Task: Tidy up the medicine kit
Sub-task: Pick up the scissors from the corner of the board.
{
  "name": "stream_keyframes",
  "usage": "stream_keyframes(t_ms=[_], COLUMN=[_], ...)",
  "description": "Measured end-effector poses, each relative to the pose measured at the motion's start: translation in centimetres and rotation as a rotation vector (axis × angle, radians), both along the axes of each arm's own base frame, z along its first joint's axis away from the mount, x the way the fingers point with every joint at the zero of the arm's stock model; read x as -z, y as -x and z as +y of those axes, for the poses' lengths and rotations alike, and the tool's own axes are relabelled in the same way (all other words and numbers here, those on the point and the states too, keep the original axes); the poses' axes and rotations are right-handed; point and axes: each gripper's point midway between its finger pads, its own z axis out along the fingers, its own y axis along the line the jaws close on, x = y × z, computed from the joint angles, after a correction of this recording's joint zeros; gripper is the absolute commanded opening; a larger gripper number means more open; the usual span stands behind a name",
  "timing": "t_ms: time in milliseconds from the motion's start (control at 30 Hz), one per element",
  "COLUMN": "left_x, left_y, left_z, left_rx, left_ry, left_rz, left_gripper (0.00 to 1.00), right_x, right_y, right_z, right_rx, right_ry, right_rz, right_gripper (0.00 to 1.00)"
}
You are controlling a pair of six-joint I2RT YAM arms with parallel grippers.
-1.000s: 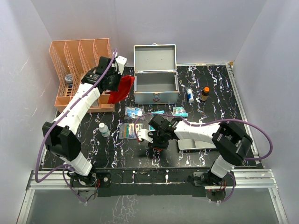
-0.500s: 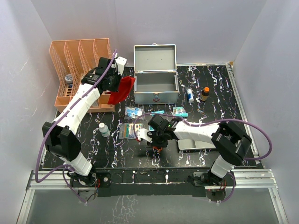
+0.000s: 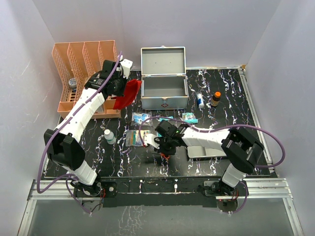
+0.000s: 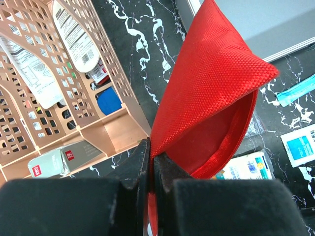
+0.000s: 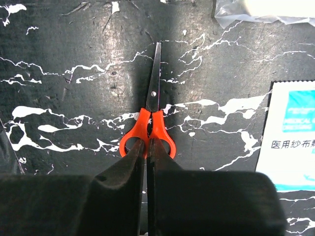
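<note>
The counter point(image 3: 231, 115) carries most of the supplies loose, so by my reading the task is at an early stage. The orange rack point(image 3: 83, 64) at the far left holds a few packets and boxes. Just right of it the medicine kit point(image 3: 164, 87) stands at the far middle of the counter, lid up, and its inside looks bare as far as the overhead view shows. Nothing seems to be packed yet.

The red pouch point(image 4: 211, 108) hangs pinched by one edge in the left end effector point(image 4: 151, 155), raised between the rack and the kit's left wall. It is not inside the kit. A grey tray point(image 3: 209, 151) lies partly under the right arm.

Flat packets point(image 3: 141, 117) and a white bottle point(image 3: 109, 136) lie in front of the kit. A brown bottle point(image 3: 215, 99) stands to its right.

The right end effector point(image 5: 146, 147) is closed on the orange handles of the scissors point(image 5: 153, 98). Whether they are off the surface is hard to tell. Pouch, scissors and all loose items are left to stow
</note>
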Motion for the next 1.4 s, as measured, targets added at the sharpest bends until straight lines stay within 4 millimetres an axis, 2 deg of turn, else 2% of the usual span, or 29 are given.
stream_keyframes(t_ms=[233,433,567,767,967,1167,1300,1400], left_x=[0.0,0.0,0.0,0.0,0.0,-0.3,-0.4,-0.5], left_y=[-0.1,-0.1,-0.1,-0.1,-0.1,-0.2,-0.3,-0.4], left_z=[0.0,0.1,0.2,0.3,0.3,0.4,0.3,0.2], left_rx=[-0.002,-0.004,-0.006,-0.01,-0.012,-0.013,-0.013,-0.011], left_ry=[0.001,0.001,0.001,0.001,0.003,0.003,0.005,0.008], left_rz=[-0.002,-0.002,-0.002,-0.002,-0.001,-0.006,-0.01,-0.016], left_gripper=[0.0,0.0,0.0,0.0,0.0,0.0,0.0,0.0], right_x=[-0.2,-0.4,-1.5,-5.2,-9.0,-12.7,-16.0,-18.9], right_y=[0.4,1.5,1.7,0.9,-0.7,-4.4,-7.1,-8.7], right_z=[0.2,-0.6,-0.9,0.1,1.4,1.8,2.5,3.7], right_rx=[0.051,0.075,0.086,0.127,0.214,0.404,0.525,0.582], right_ry=[-0.004,0.034,0.034,-0.041,-0.14,-0.248,-0.36,-0.459], right_rz=[0.043,0.096,0.101,0.071,0.049,0.064,0.069,0.076], right_gripper=[0.0,0.0,0.0,0.0,0.0,0.0,0.0,0.0])
